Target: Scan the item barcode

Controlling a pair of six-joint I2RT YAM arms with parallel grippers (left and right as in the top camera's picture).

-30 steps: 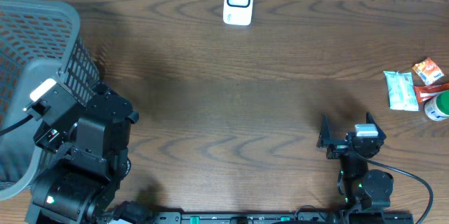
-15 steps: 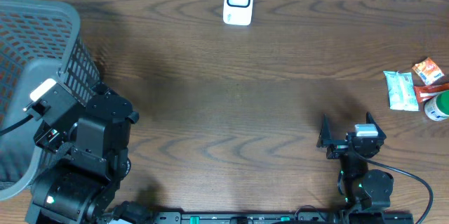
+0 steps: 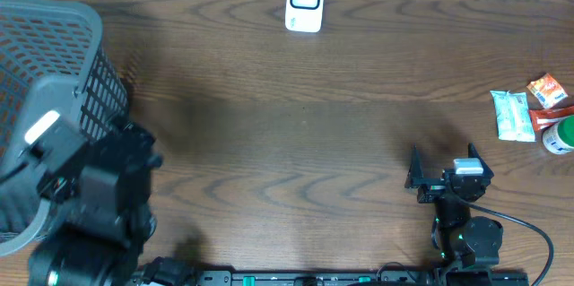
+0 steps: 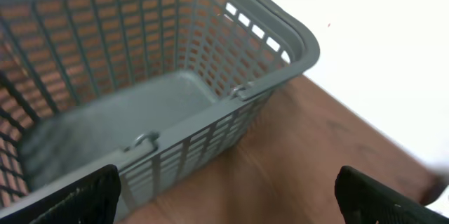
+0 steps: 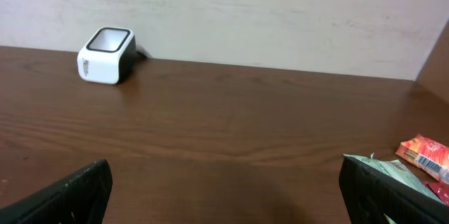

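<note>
A dark brown table [image 3: 296, 143] with a flowing wood grain fills the scene, and a plain white wall runs along its far edge.

Nearest, at the table's front edge, stand two black arms. The right gripper [image 3: 444, 168] sits low over bare wood at the front right. Its two black fingers are spread wide apart with nothing between them. In its own wrist view the finger ends frame only tabletop. The left arm [image 3: 90, 196] is a blurred black mass at the front left. The left gripper [image 4: 228, 199] is likewise wide apart and empty, and both tips show at the bottom corners of its wrist view.

Just beyond the left arm stands one grey plastic basket [image 3: 36, 44]. It is rectangular, with a smooth rolled rim and walls of open lattice through which the wood shows. Its flat floor looks bare in the left wrist view.

At the far right edge, well apart from both grippers, lie the items, four in all. There is one pale, crinkled foil packet [image 3: 512, 114], one orange packet [image 3: 547, 91], one red packet [image 3: 541, 121] and one round green-and-white container [image 3: 560, 135]. They are clustered close together.

Farthest, against the wall near the middle, stands a single white barcode scanner [image 3: 305, 1], a rounded box with a dark-framed window.
</note>
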